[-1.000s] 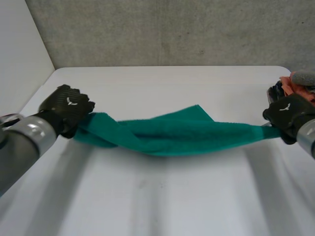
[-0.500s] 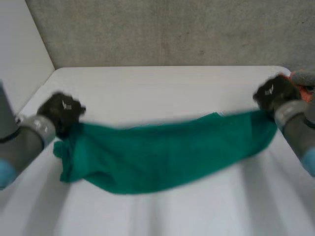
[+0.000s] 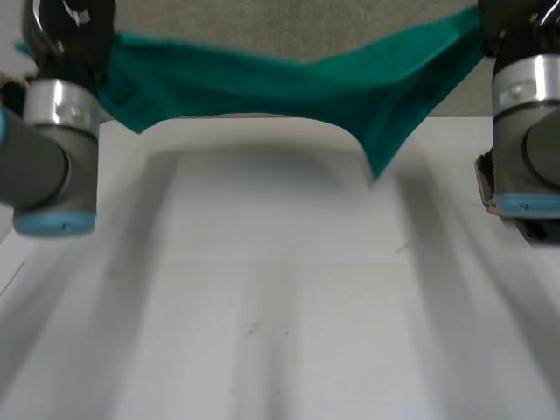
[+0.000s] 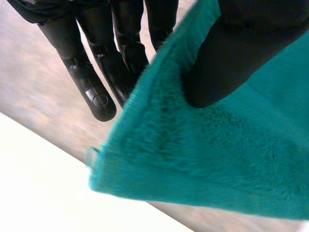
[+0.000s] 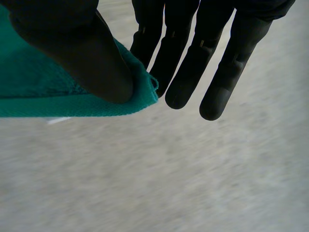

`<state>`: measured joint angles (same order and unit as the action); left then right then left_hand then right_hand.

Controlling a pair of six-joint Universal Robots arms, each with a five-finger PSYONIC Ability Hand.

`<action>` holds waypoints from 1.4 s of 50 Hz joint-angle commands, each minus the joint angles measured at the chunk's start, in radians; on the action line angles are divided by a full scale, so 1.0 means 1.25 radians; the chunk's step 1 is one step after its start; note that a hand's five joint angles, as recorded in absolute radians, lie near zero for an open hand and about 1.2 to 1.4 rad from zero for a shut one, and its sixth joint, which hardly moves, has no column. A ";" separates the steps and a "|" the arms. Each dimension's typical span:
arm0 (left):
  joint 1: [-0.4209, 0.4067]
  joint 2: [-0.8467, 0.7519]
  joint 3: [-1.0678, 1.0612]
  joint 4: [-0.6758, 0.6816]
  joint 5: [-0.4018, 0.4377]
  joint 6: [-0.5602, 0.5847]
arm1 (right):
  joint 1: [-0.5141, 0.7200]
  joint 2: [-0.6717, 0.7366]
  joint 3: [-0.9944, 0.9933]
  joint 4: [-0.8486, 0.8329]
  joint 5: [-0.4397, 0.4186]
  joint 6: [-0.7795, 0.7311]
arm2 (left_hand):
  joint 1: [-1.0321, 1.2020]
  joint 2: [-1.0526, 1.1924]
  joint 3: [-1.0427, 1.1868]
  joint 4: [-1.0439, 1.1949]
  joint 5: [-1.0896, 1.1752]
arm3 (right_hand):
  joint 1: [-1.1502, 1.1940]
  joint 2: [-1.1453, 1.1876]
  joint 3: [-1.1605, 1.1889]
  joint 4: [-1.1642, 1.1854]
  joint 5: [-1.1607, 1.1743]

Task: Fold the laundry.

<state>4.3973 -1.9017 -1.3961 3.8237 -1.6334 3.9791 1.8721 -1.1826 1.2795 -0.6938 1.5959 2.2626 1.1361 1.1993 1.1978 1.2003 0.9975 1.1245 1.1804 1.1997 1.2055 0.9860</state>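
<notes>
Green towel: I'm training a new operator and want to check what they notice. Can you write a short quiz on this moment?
1. True or false: the green towel lies flat on the white table.
2. How does the left robot hand hold the towel? A) pinched between thumb and fingers; B) draped over an open palm; C) not touching it.
3. In the head view, nearer which arm does the towel's lowest tip hang?
Key: 1 false, it is lifted clear of the table, slung between both robot hands. 2 A. 3 the right arm; the right robot hand pinches a corner.
</notes>
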 commanded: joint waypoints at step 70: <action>-0.022 -0.115 0.204 -0.015 -0.053 0.084 | -0.052 -0.018 -0.025 -0.047 -0.024 0.006 | 0.208 0.158 0.159 0.157 0.179 | 0.217 0.173 0.157 0.153 0.189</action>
<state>4.3690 -2.0587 -1.2820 3.5473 -1.6960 4.0921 1.7858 -1.1431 1.2583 -0.3902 1.5573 2.2470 1.1361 1.2003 1.1983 1.2033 0.9975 1.1245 1.1804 1.2000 1.2056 0.9860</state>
